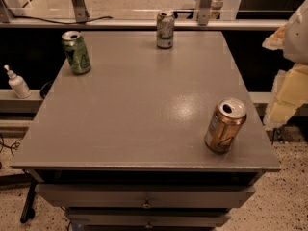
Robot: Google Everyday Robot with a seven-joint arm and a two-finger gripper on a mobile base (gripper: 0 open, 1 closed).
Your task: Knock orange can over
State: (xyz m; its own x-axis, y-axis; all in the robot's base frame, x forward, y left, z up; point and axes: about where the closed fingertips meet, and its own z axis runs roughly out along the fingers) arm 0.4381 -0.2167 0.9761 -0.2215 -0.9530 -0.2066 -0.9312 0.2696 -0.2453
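Note:
The orange can [225, 125] stands upright near the front right corner of the grey table [139, 109]. It is golden-orange with a silver top and an open mouth. My gripper [288, 96] shows as pale cream parts at the right edge of the view. It is off the table's right side, a little beyond and above the can, and apart from it.
A green can [76, 52] stands at the table's back left and a pale white-and-green can [165, 29] at the back middle. A white pump bottle [17, 82] sits on a ledge to the left. Drawers [144, 196] are under the front edge.

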